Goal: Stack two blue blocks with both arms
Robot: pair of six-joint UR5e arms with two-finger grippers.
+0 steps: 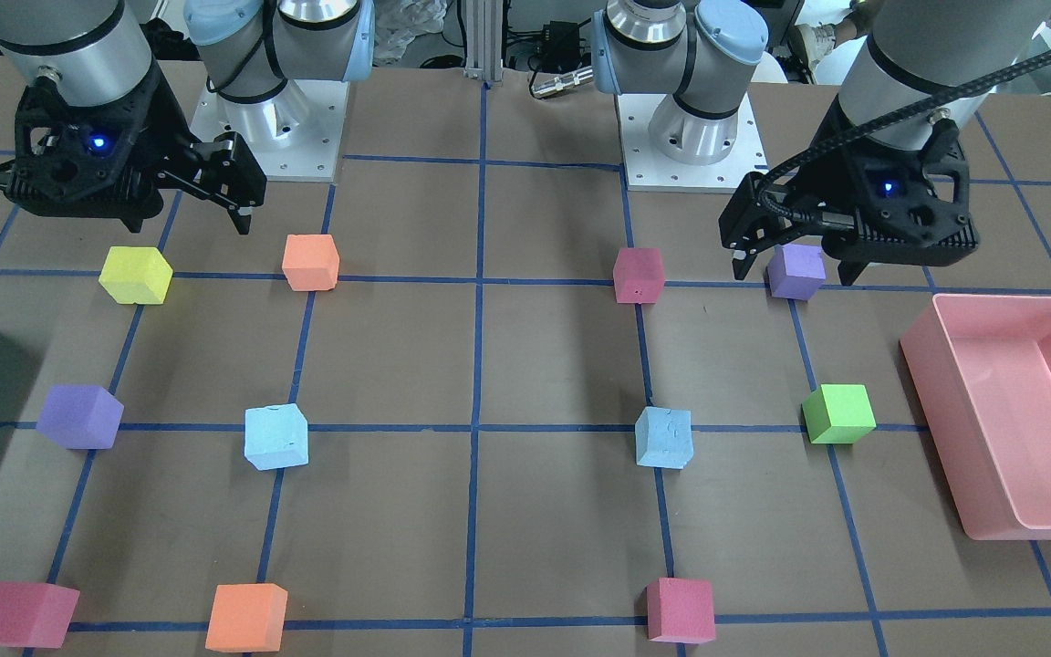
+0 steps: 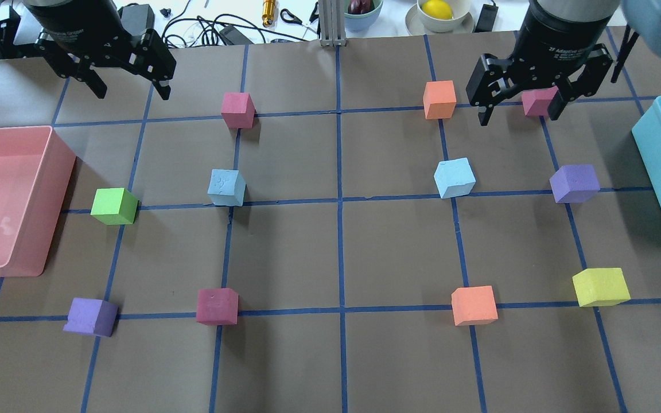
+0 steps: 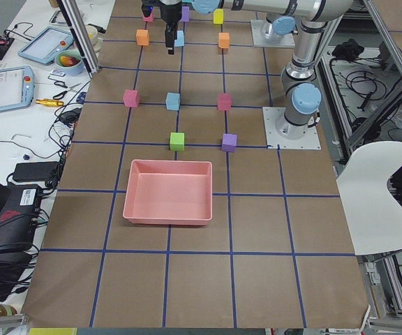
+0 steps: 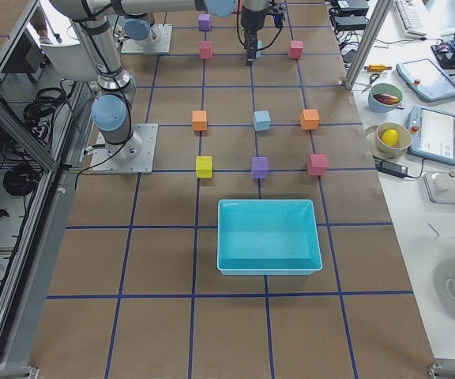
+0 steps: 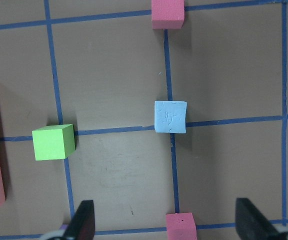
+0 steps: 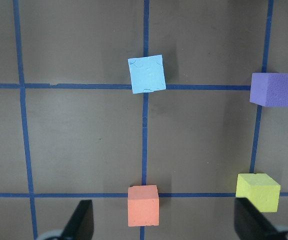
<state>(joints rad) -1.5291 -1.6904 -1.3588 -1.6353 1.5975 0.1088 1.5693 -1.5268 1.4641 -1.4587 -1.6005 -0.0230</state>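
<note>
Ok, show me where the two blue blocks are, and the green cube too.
left-side blue block point(image 2: 225, 182), overhead view, on its top face.
right-side blue block point(image 2: 451, 173), overhead view, on its top face.
green cube point(image 2: 112, 201), overhead view, on its top face.

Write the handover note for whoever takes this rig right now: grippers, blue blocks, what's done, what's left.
Left gripper: open, empty, raised over the table.
Right gripper: open, empty, also raised.
First blue block: on the table, on the left arm's side of the centre line.
Second blue block: on the table, on the right arm's side, well apart from the first.
Done: nothing; neither block is gripped or stacked.
Left: grasp one blue block, set it on top of the other, using both arms.
</note>
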